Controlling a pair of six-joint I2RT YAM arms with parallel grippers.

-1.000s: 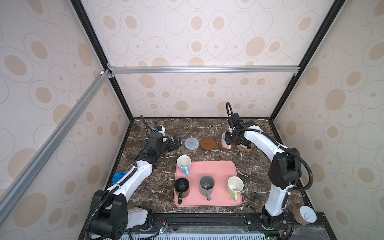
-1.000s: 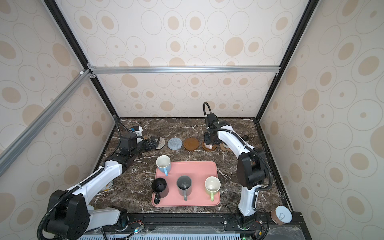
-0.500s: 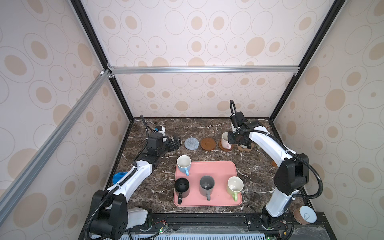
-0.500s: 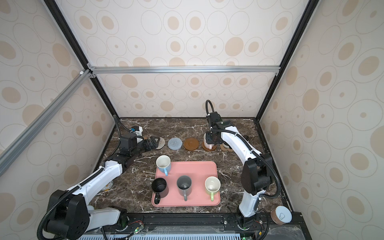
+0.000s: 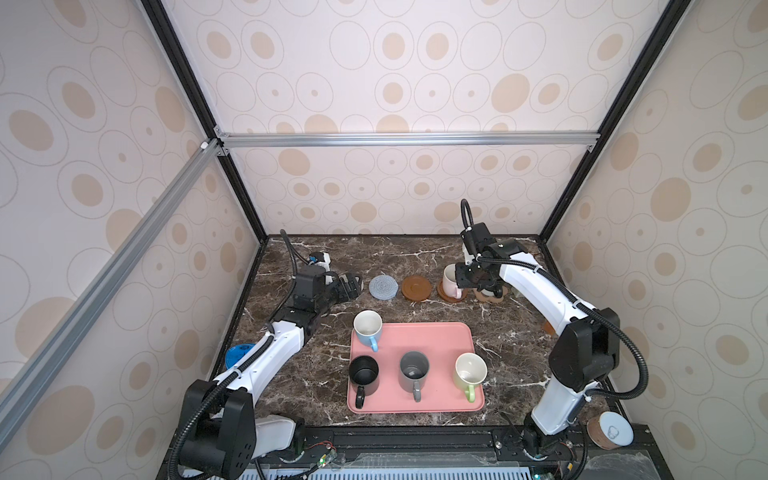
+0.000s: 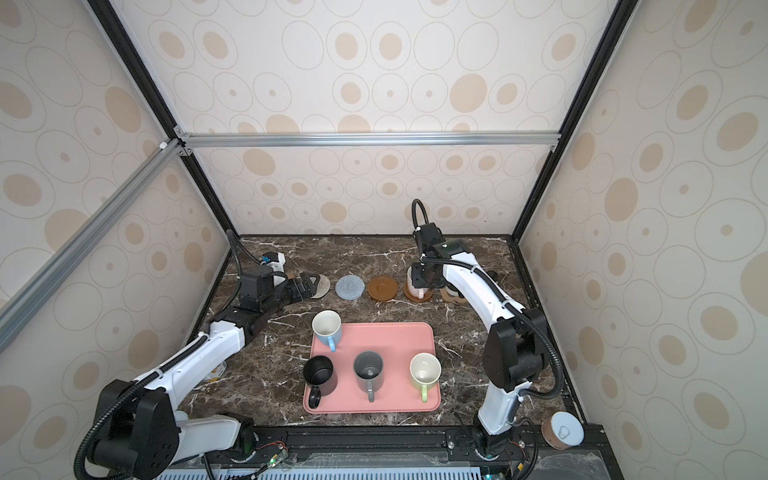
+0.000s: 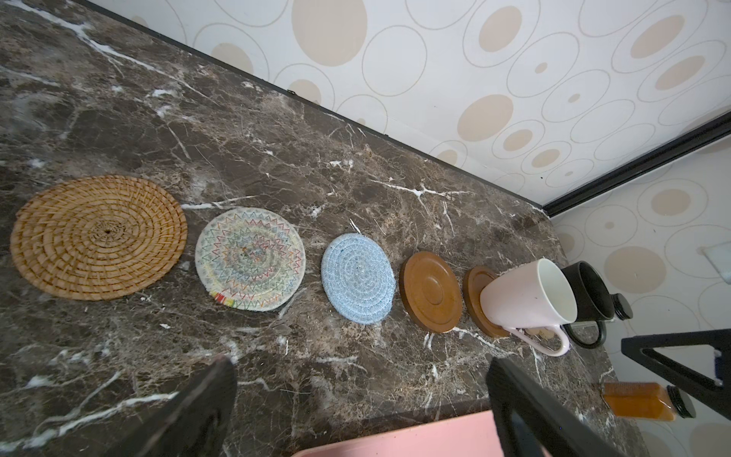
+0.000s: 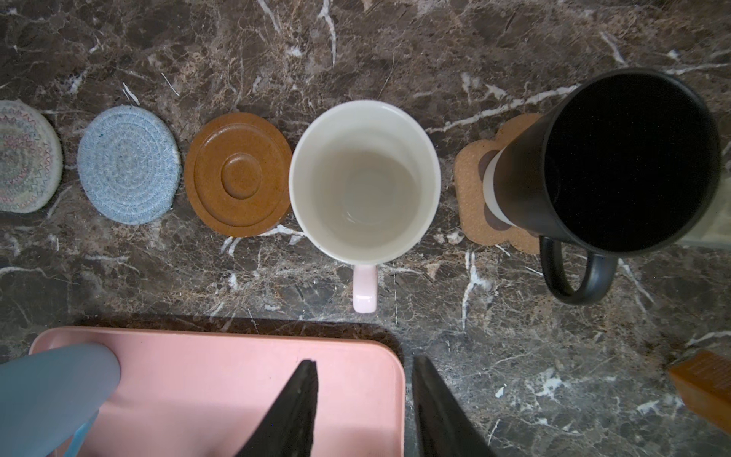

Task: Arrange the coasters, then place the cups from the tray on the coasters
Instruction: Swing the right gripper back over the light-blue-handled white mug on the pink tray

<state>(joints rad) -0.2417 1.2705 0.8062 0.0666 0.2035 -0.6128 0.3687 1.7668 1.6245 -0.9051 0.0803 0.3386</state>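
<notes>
Right pincer (image 8: 364,361) apart, empty, backed off pink cup (image 8: 364,182); cup stands free on wooden disc (image 7: 474,292). Left pincer (image 7: 360,361) wide apart, unmoved near cream coaster (image 7: 249,259).

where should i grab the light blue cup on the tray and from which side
The light blue cup stands upright at the tray's far left corner, its handle pointing toward the near edge. Probably best to come down from above on that near side and pinch across the handle's loop.
</notes>
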